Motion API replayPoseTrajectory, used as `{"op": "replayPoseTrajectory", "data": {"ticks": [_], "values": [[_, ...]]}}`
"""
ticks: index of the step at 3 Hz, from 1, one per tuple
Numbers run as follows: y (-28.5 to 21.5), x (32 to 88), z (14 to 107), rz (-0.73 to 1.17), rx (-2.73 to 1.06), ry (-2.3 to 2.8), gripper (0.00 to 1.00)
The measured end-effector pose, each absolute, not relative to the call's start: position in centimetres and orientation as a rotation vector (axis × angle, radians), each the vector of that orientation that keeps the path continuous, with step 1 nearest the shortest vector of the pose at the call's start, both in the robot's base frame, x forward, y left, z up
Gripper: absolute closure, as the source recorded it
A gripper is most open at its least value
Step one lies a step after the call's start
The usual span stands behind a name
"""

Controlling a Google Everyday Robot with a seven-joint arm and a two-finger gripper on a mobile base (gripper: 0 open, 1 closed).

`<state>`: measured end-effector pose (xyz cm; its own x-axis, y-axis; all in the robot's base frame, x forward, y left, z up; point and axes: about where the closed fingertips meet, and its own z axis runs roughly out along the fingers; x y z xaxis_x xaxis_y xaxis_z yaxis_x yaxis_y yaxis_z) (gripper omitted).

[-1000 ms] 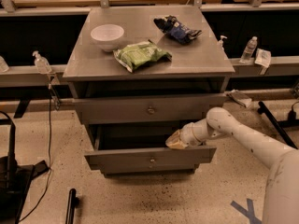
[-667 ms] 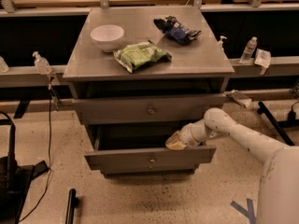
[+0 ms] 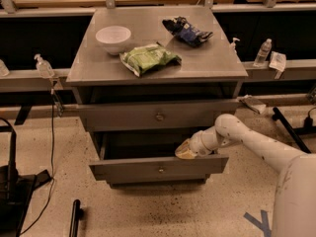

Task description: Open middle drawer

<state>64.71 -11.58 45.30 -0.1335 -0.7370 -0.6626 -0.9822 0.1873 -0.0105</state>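
The middle drawer (image 3: 159,169) is a wide grey drawer with a small round knob. It stands pulled out toward me below the top drawer (image 3: 158,115), and its dark inside shows. My gripper (image 3: 185,151) reaches in from the right on a white arm. It sits at the upper edge of the middle drawer's front, right of the knob, with its tan tip just inside the opening. The lowest drawer is mostly hidden under the pulled-out one.
On the cabinet top (image 3: 217,63) lie a white bowl (image 3: 113,35), a green bag (image 3: 149,58) and a dark blue bag (image 3: 187,31). Bottles (image 3: 262,52) stand on side rails. A black stand (image 3: 10,181) is at the left on the speckled floor.
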Motion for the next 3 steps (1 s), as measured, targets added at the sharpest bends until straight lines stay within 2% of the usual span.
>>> {"op": "replayPoseTrajectory", "data": {"ticks": [3], "values": [[-11.78,65.3,45.37,0.562,-1.607,1.935,1.0]]}}
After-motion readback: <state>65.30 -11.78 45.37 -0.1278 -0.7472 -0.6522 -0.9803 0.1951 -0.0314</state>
